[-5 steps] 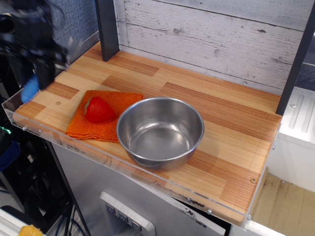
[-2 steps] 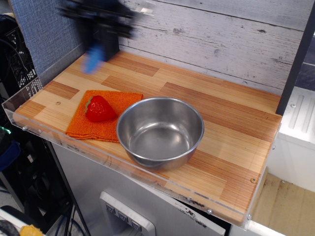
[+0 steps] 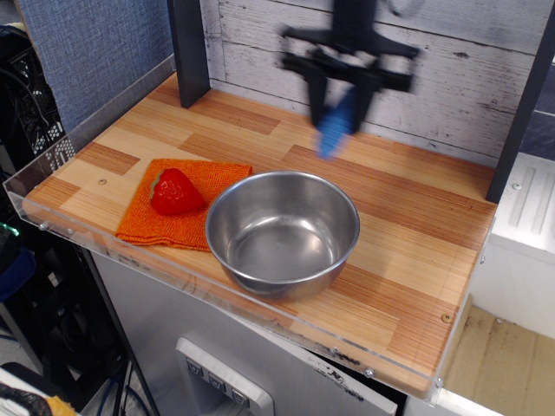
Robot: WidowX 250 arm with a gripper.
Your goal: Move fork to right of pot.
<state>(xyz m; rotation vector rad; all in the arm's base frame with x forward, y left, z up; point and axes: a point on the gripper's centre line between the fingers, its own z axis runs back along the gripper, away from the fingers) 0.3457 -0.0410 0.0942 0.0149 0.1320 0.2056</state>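
Observation:
The shiny steel pot [image 3: 283,230] stands on the wooden table near its front edge, upright and empty. My gripper [image 3: 340,108] is blurred, in the air above the back of the table, behind the pot and a little to its right. It is shut on the fork [image 3: 336,126], whose blue handle hangs down below the fingers. The tines are not visible.
An orange cloth [image 3: 180,202] lies left of the pot with a red strawberry [image 3: 174,191] on it. A dark post [image 3: 188,50] stands at the back left and another [image 3: 520,108] at the back right. A clear plastic rim [image 3: 173,269] runs along the table's front.
My gripper has carried the fork from the far left end of the table, along the back, to above the table behind the pot. Pot, cloth and strawberry have not moved.

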